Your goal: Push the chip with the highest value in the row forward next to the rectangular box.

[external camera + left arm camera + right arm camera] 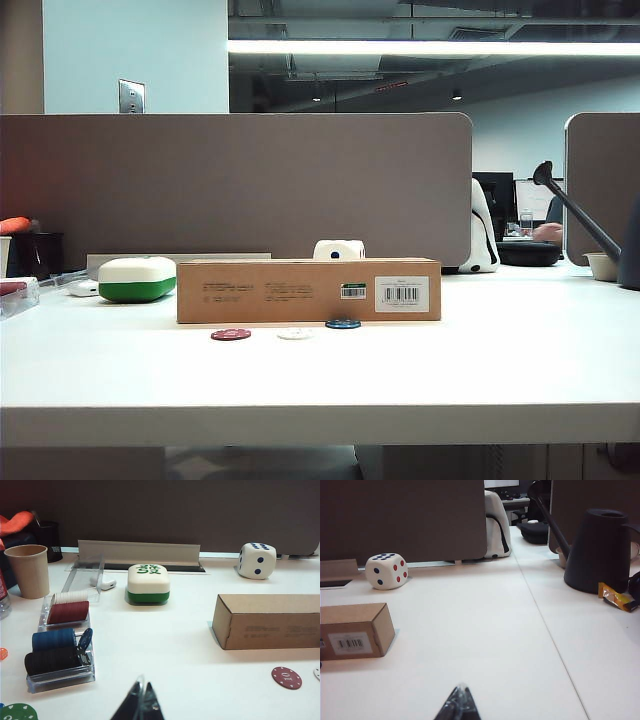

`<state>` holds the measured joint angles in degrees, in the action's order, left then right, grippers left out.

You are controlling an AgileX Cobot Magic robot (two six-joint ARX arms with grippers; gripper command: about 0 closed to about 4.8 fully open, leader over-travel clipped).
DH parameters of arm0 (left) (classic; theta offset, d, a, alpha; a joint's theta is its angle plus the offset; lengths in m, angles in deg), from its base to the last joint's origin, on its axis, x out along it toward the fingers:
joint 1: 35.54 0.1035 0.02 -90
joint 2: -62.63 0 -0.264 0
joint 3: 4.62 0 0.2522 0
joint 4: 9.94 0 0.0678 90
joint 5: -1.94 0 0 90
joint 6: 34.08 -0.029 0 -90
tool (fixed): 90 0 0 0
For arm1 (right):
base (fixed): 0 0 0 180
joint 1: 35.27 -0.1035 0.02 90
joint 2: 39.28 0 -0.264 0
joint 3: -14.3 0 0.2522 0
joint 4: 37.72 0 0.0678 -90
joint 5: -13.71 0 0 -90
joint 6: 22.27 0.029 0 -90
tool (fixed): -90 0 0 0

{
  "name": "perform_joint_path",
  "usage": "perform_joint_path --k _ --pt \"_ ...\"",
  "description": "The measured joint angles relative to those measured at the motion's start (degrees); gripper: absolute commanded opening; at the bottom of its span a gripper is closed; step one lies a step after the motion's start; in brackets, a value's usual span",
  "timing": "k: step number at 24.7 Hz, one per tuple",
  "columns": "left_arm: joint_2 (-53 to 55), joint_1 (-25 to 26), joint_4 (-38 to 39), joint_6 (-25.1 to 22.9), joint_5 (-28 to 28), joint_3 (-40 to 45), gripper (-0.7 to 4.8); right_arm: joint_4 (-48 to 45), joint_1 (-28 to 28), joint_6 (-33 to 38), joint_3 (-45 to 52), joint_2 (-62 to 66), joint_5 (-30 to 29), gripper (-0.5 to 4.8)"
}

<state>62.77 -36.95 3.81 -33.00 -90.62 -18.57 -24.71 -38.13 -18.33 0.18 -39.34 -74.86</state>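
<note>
Lying crosswise, rectangular box touches chip; left tool, right tool closed.

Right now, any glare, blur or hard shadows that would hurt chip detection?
Exterior view: ceiling light strip blown out; the blue chip small but sharp, in the cardboard box's soft shadow. Left wrist view: even light, left end effector blurred. Right wrist view: right end effector blurred, only a sliver of the blue chip visible.

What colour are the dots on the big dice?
The dice has dark blue and red dots on white, clearest in the right wrist view.
</note>
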Motion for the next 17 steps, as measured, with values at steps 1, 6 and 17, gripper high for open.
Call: perform_joint_path --k 1,6,17 --pt "0.0 0.0 0.0 0.0 0.0 0.0 -0.05 0.4 0.0 0.0 0.0 0.0 0.0 -0.05" --pt "0.0 0.0 0.0 0.0 0.0 0.0 -0.05 1.2 0.0 0.0 0.0 0.0 0.0 -0.05" --pt "0.0 0.0 0.0 0.0 0.0 0.0 -0.05 1.2 0.0 -0.8 0.0 0.0 0.0 -0.05"
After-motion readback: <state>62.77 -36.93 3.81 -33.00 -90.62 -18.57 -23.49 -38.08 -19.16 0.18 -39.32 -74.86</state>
